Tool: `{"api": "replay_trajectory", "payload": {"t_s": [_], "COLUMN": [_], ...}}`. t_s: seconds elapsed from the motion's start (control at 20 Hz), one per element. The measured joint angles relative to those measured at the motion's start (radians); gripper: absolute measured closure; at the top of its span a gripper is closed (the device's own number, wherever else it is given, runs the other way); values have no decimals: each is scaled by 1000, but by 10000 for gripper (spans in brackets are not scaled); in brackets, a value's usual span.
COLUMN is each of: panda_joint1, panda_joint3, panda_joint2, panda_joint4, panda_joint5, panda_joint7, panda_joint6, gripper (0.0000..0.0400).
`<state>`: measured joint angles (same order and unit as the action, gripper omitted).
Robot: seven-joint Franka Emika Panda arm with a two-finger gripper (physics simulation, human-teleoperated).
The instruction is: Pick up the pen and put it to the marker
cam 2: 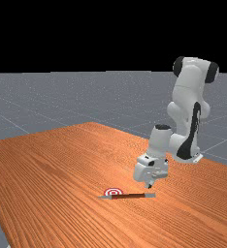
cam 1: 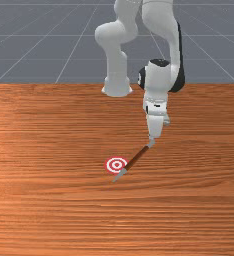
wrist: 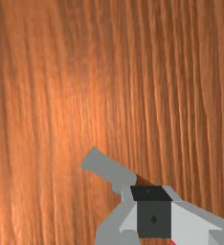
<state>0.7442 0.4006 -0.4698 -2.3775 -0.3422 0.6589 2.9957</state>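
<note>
1. Front view: A Panda arm (cam 1: 159, 77) reaches over a wooden table (cam 1: 49, 210), its gripper (cam 1: 152, 137) at the blunt grey end (cam 1: 150, 143) of a brown-barrelled pen (cam 1: 137, 157). The pen slants toward the front view's lower left, its pointed grey tip (cam 1: 116, 178) just past the red-and-white bull's-eye marker (cam 1: 116, 165), whose edge it appears to cross.

2. Far view: The gripper is low beside the blunt grey end, at the far view's right of the marker. The pen looks level, on the tabletop or very near it, its pointed grey tip toward the far view's left. It is likely light and stiff, not fragile, but its slim, smooth barrel could roll or slip. A hold across the middle of the barrel should balance best; one at the blunt grey end would probably let the far end droop or swing.

3. Wrist view: The blunt grey end juts out beside the gripper, a little of the brown barrel visible before the gripper hides the rest. Whether the gripper is apart, together or clamped on the pen cannot be told. If it is not yet clamped, a shift along the barrel toward the marker seems wise.
</note>
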Motion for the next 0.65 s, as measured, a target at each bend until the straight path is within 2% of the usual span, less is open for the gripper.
{"api": "replay_trajectory", "payload": {"t_s": [0.05,0.1,0.25,0.3,0.35,0.45,0.5,0.55,0.6,0.65], "panda_joint1": [20,-37,-96,-225,-368,-586,-670,-665,-628,-628], "panda_joint3": [18,-34,-101,-212,-309,-415,-442,-403,-353,-350], "panda_joint2": [-11,-29,-96,-75,-60,-45,-40,-34,-34,-34], "panda_joint4": [4,44,67,38,27,8,2,-7,-9,-8], "panda_joint5": [15,-3,-28,13,60,96,100,65,36,24], "panda_joint7": [-3,29,47,199,338,507,557,502,438,421], "panda_joint6": [1,-65,9,89,94,97,101,123,129,129], "gripper": [400,400,400,400,400,400,400,400,400,400]}}
